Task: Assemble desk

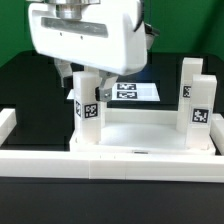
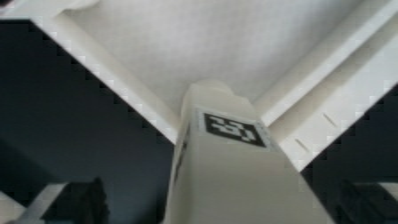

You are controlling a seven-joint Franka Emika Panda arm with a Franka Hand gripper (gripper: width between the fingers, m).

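The white desk top (image 1: pixel 150 135) lies flat with its raised rim up. A white leg (image 1: pixel 88 112) with a black-and-white tag stands upright at its corner on the exterior view's left. My gripper (image 1: pixel 88 90) reaches down from above and is shut on this leg's upper part. In the wrist view the leg (image 2: pixel 231 160) runs up between my dark fingers (image 2: pixel 71 205), with the desk top (image 2: pixel 196 50) beyond it. Two more legs (image 1: pixel 190 85) (image 1: pixel 203 118) stand upright at the desk top's corners on the exterior view's right.
The marker board (image 1: pixel 128 91) lies flat behind the desk top. A long white border rail (image 1: pixel 110 162) runs along the front, and another rail (image 1: pixel 6 125) stands on the exterior view's left. The table surface is black.
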